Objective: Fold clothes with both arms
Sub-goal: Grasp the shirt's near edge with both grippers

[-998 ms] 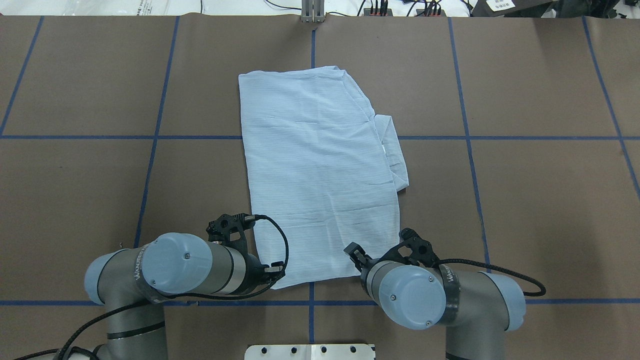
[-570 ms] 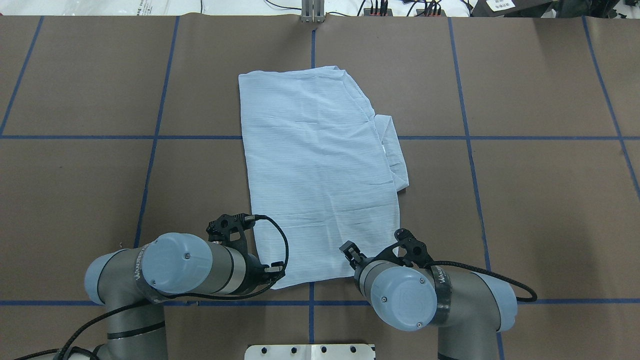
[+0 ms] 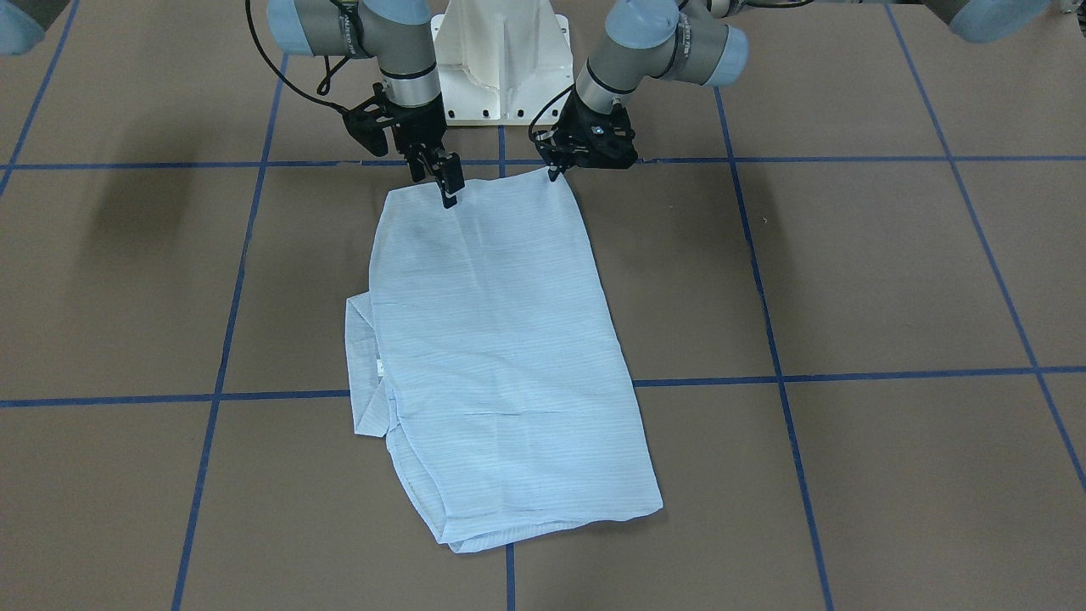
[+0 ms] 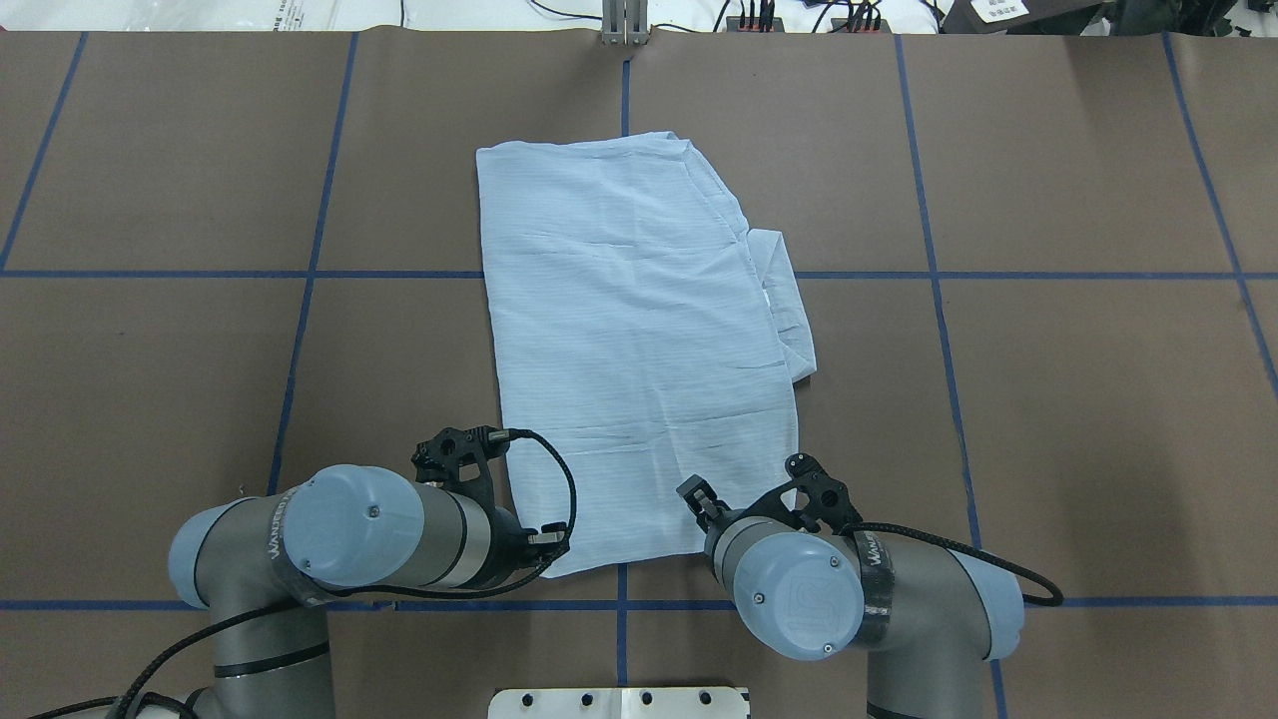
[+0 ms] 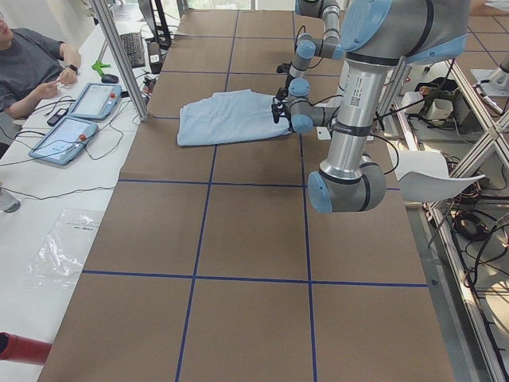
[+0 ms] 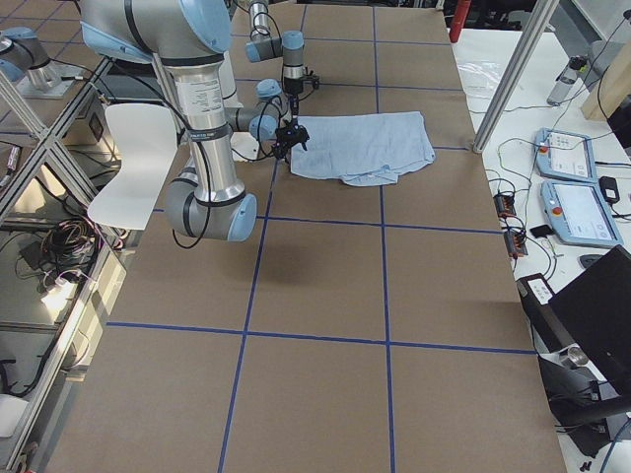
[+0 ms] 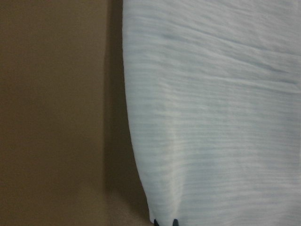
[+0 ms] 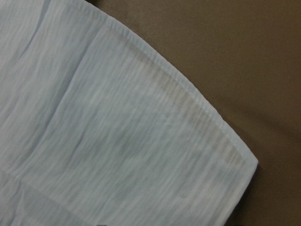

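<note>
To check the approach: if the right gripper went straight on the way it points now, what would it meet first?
The shirt, near its edge closest to the robot; the right gripper points down at it. How far above the cloth it is, I cannot tell.

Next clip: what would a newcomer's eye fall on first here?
The pale-blue shirt, folded into a long panel, lies mid-table on the brown table with its blue grid lines. A flap pokes out on the robot's right side. Both black tools sit at the shirt's near edge: the left tool at one corner, the right tool close to the other.
</note>
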Robot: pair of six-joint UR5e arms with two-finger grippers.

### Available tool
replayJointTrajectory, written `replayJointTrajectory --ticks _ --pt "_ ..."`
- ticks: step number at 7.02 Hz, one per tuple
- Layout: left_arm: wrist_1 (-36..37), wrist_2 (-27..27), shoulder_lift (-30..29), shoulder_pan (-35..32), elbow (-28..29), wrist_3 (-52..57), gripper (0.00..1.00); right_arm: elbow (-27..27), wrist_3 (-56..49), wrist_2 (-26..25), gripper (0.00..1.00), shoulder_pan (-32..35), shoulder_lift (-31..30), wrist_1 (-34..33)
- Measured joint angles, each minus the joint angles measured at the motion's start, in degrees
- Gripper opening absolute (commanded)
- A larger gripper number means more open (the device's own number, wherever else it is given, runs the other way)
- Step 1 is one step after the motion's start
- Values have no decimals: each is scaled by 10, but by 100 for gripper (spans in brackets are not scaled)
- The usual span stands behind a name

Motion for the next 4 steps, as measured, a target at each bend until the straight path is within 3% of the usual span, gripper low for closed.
replayJointTrajectory --ticks 1,2,3,4 --pt "0 0 0 0 0 0 0 -5 0 0 81 0 2 0" --pt "0 0 0 0 -1 0 0 -9 2 0 62 0 6 0" --pt "0 0 0 0 -1 0 0 -11 9 0 35 0 9 0" --pt "0 0 0 0 -1 0 0 -13 19 -2 0 0 11 0"
